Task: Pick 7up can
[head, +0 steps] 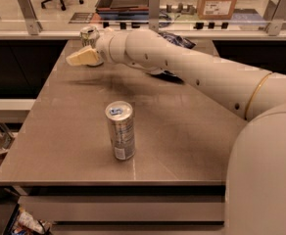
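The 7up can (88, 34) stands upright at the far left corner of the grey table (197, 131); only its silver top and a little of its pale body show. My gripper (83, 57), cream coloured, is right in front of the can and covers its lower part. I cannot tell whether it touches the can. My white arm (182, 67) reaches in from the right across the far half of the table.
A taller slim silver-grey can with a blue tab (120, 130) stands upright near the table's front middle. A dark bag (179, 41) lies behind my arm at the far edge. A glass rail with posts (154, 6) runs behind the table.
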### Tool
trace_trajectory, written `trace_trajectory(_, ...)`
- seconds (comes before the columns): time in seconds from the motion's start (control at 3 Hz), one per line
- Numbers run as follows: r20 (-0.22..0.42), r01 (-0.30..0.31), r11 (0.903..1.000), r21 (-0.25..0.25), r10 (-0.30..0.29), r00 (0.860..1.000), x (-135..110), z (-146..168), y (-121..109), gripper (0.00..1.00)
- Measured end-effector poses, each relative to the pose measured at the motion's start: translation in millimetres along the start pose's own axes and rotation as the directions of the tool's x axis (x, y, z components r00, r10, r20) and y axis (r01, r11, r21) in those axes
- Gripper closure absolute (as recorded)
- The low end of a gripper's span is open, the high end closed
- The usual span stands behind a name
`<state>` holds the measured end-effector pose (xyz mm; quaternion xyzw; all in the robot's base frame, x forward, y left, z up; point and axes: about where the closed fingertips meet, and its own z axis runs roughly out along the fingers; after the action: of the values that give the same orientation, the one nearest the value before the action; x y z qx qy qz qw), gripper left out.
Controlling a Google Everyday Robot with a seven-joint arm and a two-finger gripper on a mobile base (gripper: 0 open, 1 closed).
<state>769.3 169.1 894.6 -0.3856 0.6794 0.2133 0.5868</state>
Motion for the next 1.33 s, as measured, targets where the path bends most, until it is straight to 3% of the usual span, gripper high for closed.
trace_trajectory(0.33, 0.008, 0.008, 0.9995, -0.029, -0.008, 1.000, -2.4, 15.5, -1.9, 0.18)
trace_trajectory(1.33, 0.011, 0.008, 0.9992, -0.039, -0.007, 1.000, -4.0, 19.8, 3.5, 0.88)
